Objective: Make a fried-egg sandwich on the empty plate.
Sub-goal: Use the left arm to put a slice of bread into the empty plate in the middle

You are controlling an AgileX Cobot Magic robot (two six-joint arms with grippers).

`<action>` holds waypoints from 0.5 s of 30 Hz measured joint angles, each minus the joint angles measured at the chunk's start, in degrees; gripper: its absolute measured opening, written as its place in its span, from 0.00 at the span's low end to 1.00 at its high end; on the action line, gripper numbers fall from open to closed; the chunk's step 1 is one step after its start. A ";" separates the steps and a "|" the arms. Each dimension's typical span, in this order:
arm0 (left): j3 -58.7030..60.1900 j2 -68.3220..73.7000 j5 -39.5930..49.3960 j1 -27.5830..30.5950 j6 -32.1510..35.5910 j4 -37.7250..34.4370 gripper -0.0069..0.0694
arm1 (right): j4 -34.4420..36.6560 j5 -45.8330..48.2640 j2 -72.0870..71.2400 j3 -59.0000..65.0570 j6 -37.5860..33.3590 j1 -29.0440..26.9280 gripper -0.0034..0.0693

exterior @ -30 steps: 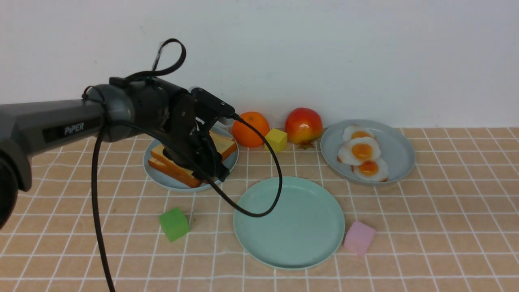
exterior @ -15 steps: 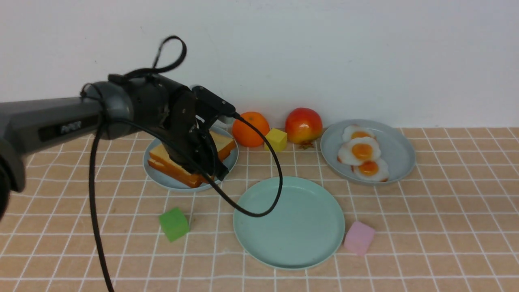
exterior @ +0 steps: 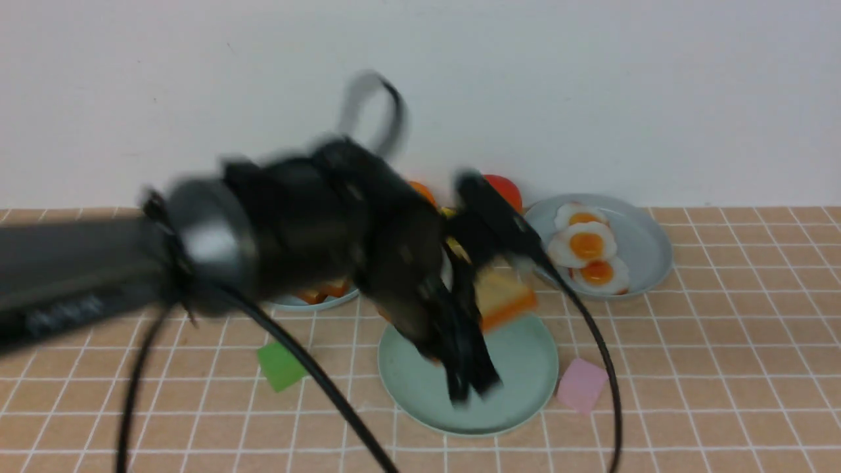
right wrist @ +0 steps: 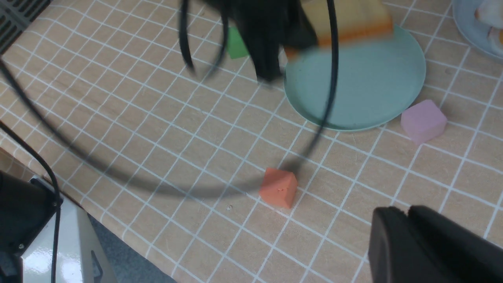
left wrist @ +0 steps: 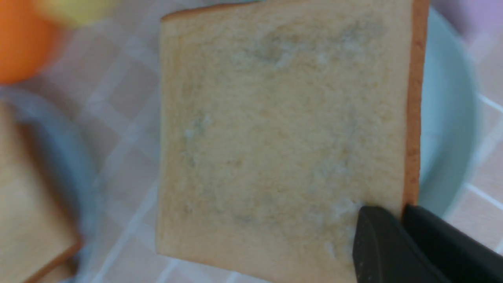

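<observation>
My left gripper (exterior: 473, 322) is shut on one corner of a square toast slice (exterior: 502, 299), which it holds in the air over the back of the empty mint-green plate (exterior: 519, 387). In the left wrist view both fingers pinch the orange-brown crust at the left gripper (left wrist: 402, 210), and the toast slice's (left wrist: 283, 137) tan face fills the picture. The fried egg (exterior: 585, 244) lies with two smaller eggs on a grey-blue plate (exterior: 647, 249) at the back right. My right gripper (right wrist: 406, 210) is shut and holds nothing, high over bare tiles near the mint plate (right wrist: 353, 90).
More toast (exterior: 322, 292) stays on the pale blue plate, mostly hidden behind my left arm. A green cube (exterior: 281, 364), a pink cube (exterior: 581, 384) and an orange-red cube (right wrist: 279, 186) lie around the mint plate. An apple (exterior: 506, 187) stands by the wall. The left arm's cable hangs over the table.
My left arm has lifted one toast slice off the pale blue plate and swung it right to above the mint plate; it is blurred with motion.
</observation>
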 joint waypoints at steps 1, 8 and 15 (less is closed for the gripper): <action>0.00 0.17 -0.12 -0.21 0.00 0.25 0.13 | 0.00 0.00 0.00 0.00 0.00 0.00 0.15; 0.48 5.85 -3.93 -1.98 0.02 4.93 0.13 | -0.11 0.13 0.00 0.00 0.00 0.00 0.16; 0.48 6.87 -4.29 -1.98 0.02 5.56 0.27 | -2.59 0.61 0.00 0.00 0.32 0.00 0.20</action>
